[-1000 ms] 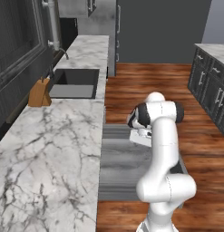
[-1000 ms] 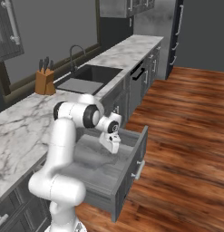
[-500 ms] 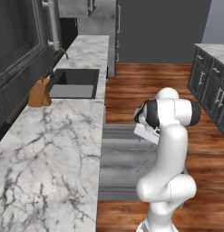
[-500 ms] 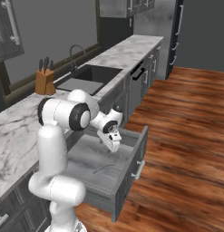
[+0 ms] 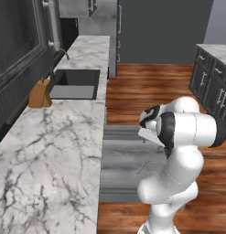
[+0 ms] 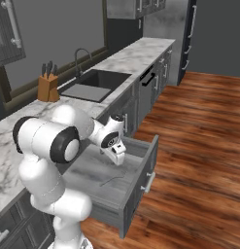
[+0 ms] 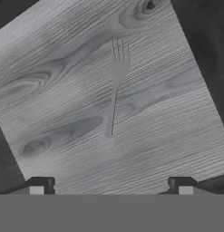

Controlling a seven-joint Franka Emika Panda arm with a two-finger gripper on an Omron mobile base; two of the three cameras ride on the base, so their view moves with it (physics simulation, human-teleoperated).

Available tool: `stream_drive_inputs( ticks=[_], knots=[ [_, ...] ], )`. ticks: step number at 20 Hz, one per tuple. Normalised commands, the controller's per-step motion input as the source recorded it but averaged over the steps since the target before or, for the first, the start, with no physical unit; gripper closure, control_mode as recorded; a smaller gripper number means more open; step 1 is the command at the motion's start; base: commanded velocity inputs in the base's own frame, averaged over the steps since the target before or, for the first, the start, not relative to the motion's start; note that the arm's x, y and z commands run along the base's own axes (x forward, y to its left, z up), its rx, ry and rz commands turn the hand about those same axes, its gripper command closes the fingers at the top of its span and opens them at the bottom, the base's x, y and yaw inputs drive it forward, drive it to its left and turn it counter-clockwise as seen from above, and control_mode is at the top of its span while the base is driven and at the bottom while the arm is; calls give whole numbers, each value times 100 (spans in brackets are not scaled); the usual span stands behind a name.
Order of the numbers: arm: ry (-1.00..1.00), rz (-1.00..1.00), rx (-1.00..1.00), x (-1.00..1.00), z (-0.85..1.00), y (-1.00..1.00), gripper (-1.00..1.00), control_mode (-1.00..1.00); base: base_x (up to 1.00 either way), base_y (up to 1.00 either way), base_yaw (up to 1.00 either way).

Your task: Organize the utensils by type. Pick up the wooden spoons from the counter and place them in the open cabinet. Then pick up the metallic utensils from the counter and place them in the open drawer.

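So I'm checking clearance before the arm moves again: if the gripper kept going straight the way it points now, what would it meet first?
The open gripper points down into the drawer. Straight on, it would likely meet the fork lying on the drawer floor, or the floor just beside it; depth is hard to judge.

From behind the arm on its left, you look forward and down over the long white marble counter [image 5: 59, 151] and the open dark grey drawer [image 5: 121, 183]. From behind on its right, you face the same counter [image 6: 136, 51] and drawer [image 6: 141, 168]. The hand view looks straight down, close, at the drawer's grey floor [image 7: 63, 99] and a slim silver-grey fork [image 7: 114, 90].
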Motion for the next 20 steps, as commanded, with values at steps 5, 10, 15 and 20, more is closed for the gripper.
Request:
stream_drive_inputs(
  ticks=[5,10,15,20],
  knots=[
    [-1,26,-9,-56,50,1,-100,-100,0,0,0],
    [-10,23,-10,-51,32,1,-100,-100,0,0,0],
    [-7,5,-6,-23,2,1,-100,-100,0,0,0],
    [0,0,0,0,0,0,-100,-100,0,0,0]
  ],
)
